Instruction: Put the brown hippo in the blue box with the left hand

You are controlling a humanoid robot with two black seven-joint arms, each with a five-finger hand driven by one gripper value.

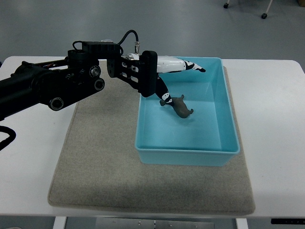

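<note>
The brown hippo [181, 107] is inside the blue box [228, 119], in its back left part, close to the box floor. My left hand [178, 81] reaches over the box's back left corner from the left. Its fingers [188, 66] are stretched out straight to the right above the hippo. The thumb [165, 98] points down and its tip is right beside the hippo's left end, touching it or nearly so. The hand is open and does not close around the hippo. The right arm is out of view.
The blue box stands on a grey mat [100, 157] on a white table [271, 119]. The black left arm [52, 86] crosses the mat's back left corner. A cable [127, 36] loops above the wrist.
</note>
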